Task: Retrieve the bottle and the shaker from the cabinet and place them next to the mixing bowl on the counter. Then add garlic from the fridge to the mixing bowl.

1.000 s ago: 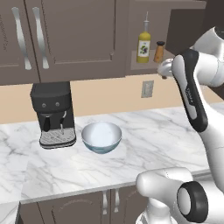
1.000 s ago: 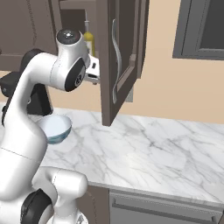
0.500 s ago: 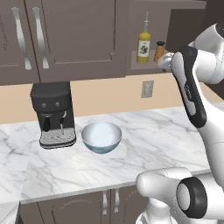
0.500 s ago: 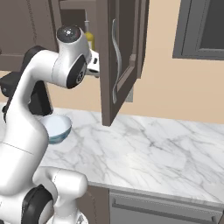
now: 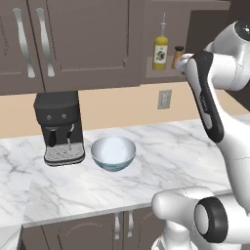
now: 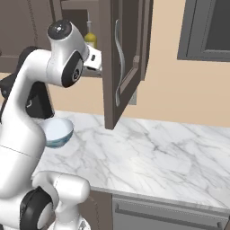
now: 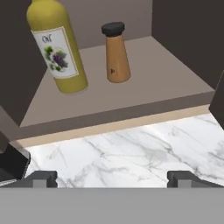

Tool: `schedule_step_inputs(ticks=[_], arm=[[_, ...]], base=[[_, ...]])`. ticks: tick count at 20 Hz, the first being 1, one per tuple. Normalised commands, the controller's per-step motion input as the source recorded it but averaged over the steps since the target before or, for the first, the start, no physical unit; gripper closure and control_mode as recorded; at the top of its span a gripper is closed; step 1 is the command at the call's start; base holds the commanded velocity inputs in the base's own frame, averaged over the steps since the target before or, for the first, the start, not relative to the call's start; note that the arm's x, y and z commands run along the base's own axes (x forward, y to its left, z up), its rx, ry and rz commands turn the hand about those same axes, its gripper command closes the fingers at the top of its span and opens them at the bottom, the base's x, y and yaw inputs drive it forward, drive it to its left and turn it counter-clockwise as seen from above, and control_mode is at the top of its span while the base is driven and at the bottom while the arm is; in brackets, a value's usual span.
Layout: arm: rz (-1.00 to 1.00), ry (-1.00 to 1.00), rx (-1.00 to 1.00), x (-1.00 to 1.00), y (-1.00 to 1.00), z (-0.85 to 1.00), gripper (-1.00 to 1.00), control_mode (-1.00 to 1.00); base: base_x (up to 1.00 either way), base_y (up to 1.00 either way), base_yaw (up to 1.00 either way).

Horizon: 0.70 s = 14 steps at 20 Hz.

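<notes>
Two items wait on the open shelf of the cabinet (image 7: 131, 83) as the robot's hand (image 7: 111, 177) hovers in front of it, fingers spread wide apart and gripping nothing. In the hand view the bottle (image 7: 54, 48) of yellow liquid stands upright at about 11 o'clock and the shaker (image 7: 116, 54) stands upright at 12 o'clock, close together but not touching. The retrieval looks to be at its very start: neither item has left the shelf, and the mixing bowl (image 5: 113, 152) sits on the marble bench (image 5: 161, 161) beside a black coffee machine (image 5: 59, 128), with nothing placed next to it yet. The next move likely calls for the hand to advance level into the shelf and centre one item between the fingers (the shaker lies nearer the middle line) without nudging its neighbour. In the left base view the arm covers part of the shaker (image 5: 177, 56), and in the right base view the open cabinet door (image 6: 121, 58) and the arm hide most of the shelf, leaving just the bottle's upper part. The fridge and the garlic are out of frame.
</notes>
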Motion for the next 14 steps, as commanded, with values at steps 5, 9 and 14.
schedule_step_inputs(ticks=[5, 9, 14], arm=[[-0.04, 0.00, -0.02, 0.27, -0.06, 0.28, -1.00, -1.00], [0.00, 0.03, 0.00, 0.56, -0.27, 0.02, -1.00, -1.00], [0.00, 0.04, 0.00, 0.52, -0.30, 0.00, -1.00, -1.00]], base=[[0.00, 0.00, 0.00], [0.00, 0.00, 0.00], [0.00, 0.00, 0.00]])
